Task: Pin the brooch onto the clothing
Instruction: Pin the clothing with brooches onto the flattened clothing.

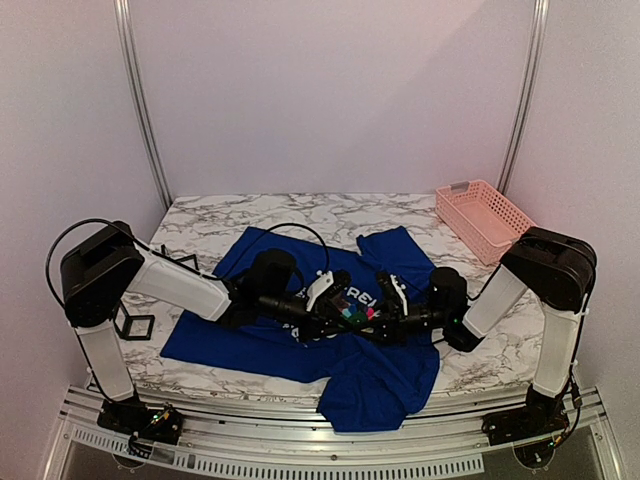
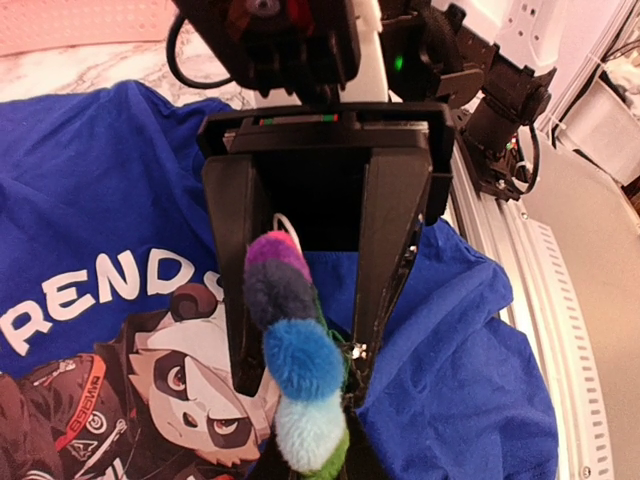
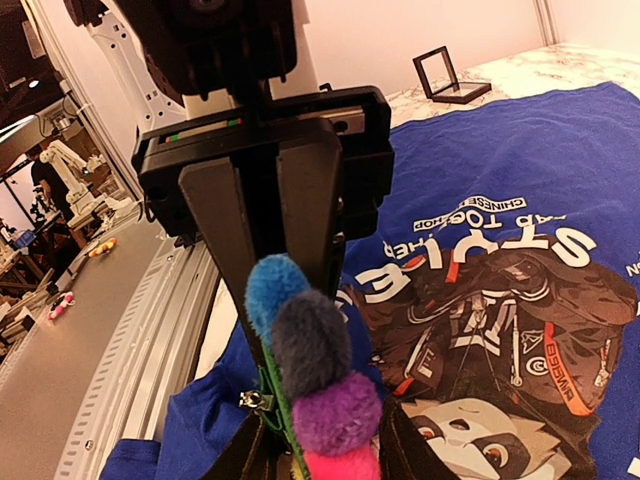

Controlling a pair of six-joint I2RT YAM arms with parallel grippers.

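Royal-blue printed T-shirt (image 2: 100,200) underlies the multicoloured flower brooch (image 3: 310,345), gripped for pinning by the tight-closed left hand (image 3: 290,335) (right hand (image 2: 305,360), half-open, clasps it too).

Pink basket (image 1: 484,218) sits in the far right corner of the marble table (image 1: 215,212), little black frame cube (image 1: 134,322) near the left edge.

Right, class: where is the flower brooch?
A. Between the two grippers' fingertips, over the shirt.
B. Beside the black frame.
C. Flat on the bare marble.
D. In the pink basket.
A: the brooch sits where the left gripper and the right gripper meet, above the T-shirt.
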